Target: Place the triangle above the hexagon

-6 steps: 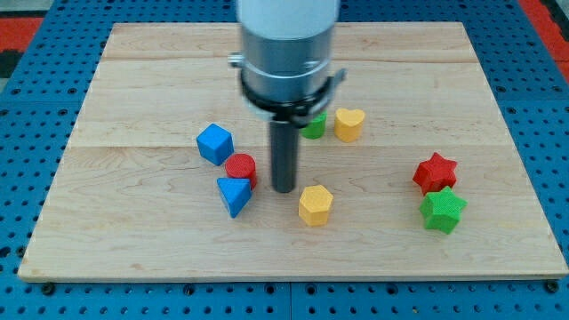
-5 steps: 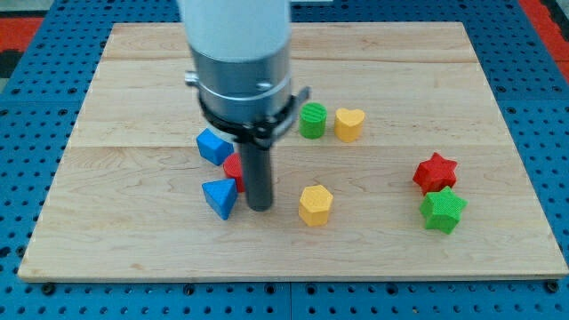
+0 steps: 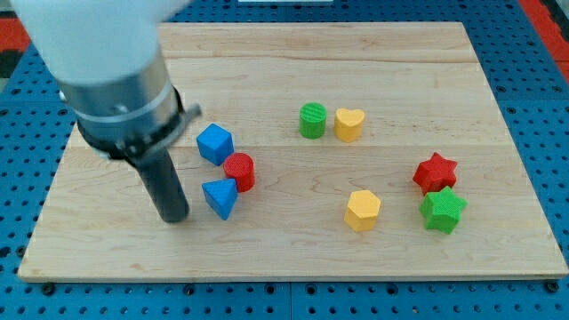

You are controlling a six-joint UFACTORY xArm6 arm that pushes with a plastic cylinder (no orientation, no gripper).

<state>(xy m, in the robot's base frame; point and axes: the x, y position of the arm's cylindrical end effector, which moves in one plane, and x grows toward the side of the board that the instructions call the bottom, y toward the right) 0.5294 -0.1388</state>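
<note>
The blue triangle lies left of the board's middle, touching the red cylinder on its upper right. The yellow hexagon lies to the right of the middle, near the view's bottom. My tip rests on the board just left of the blue triangle, a small gap apart. The arm's grey body covers the board's upper left.
A blue cube sits above the red cylinder. A green cylinder and a yellow heart stand side by side at upper middle. A red star and a green star sit at the right of the wooden board.
My tip has moved from the triangle's right side to its left side. The yellow hexagon has moved to the right. The triangle shifted a little.
</note>
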